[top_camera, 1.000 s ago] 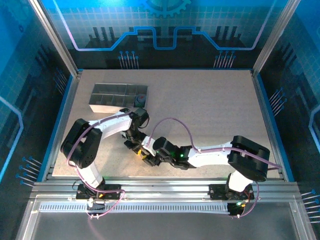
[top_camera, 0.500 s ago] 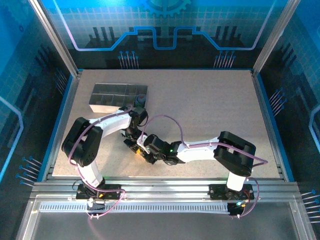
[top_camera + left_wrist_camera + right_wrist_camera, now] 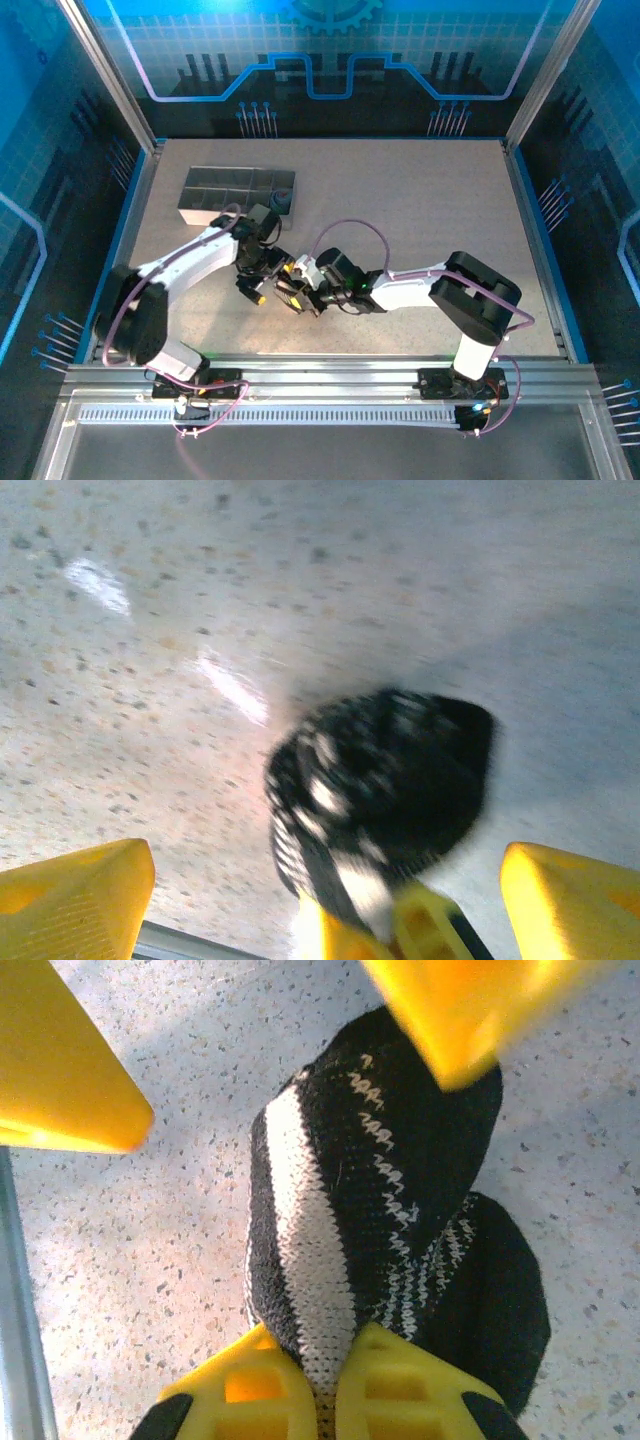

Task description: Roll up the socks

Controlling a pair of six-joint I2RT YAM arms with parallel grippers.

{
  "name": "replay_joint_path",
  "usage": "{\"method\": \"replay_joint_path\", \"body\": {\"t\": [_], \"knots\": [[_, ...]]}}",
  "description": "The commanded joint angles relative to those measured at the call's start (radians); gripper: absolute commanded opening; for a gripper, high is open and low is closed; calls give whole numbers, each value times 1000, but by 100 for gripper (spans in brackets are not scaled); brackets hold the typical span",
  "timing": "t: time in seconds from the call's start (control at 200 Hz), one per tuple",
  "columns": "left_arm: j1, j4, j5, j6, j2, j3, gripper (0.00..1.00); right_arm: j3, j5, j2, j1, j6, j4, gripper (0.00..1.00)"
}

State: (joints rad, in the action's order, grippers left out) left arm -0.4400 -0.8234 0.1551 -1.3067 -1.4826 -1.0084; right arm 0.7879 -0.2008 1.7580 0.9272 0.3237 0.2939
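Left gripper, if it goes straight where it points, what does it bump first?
Probably the black striped sock, bunched on the table ahead of the open left gripper and pinched by the right gripper; depth is blurry.

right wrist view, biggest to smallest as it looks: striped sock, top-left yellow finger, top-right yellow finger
1. striped sock
2. top-left finger and top-right finger: similar, both cut off by the frame, so unranked
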Motion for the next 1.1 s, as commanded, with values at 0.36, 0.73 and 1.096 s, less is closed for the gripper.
{"method": "replay_joint_path", "body": {"t": [0.36,0.73,1.096], "knots": [[-49,248,74,61,122,181,67,-198,-282,136,-169,203,7,0],[-123,343,38,84,-57,175,64,-251,-457,244,-292,363,178,0],[-174,297,-30,109,-204,188,51,-142,-373,113,-264,172,-105,22]]}}
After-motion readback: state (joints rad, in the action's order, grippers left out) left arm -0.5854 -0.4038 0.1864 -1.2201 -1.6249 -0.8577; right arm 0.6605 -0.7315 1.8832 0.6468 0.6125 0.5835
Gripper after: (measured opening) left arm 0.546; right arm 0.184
